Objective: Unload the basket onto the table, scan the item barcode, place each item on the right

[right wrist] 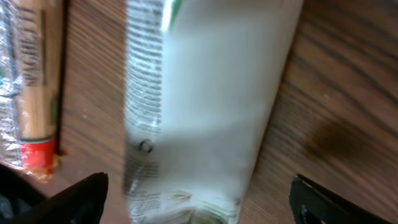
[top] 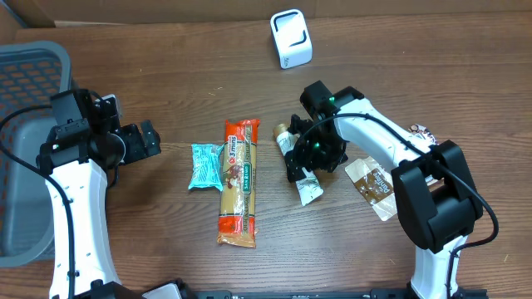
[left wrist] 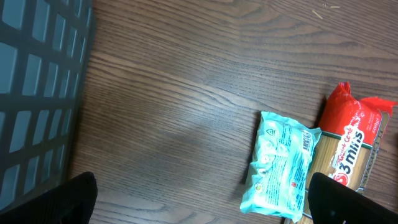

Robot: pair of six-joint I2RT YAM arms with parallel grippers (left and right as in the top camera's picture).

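Dark wood desk (top: 166, 66). Teal packet (top: 205, 166), spaghetti pack (top: 238, 184), white pouch (top: 309, 191) and brown packet (top: 374, 187) lie mid-desk. White scanner (top: 291, 38) at far edge, grey basket (top: 25, 75) left.

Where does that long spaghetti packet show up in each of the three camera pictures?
Overhead: the spaghetti packet lies at the centre, running top to bottom.
Left wrist: its red end shows at the right edge.
Right wrist: a strip along the left edge.
Shared landmark: the dark wooden table under it.

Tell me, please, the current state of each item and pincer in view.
left pincer: open, empty.
right pincer: open, straddling the white pouch.
white pouch: lying flat.
spaghetti pack: lying flat, untouched.
teal packet: lying flat.
brown packet: lying flat.
scanner: upright, nothing before it.
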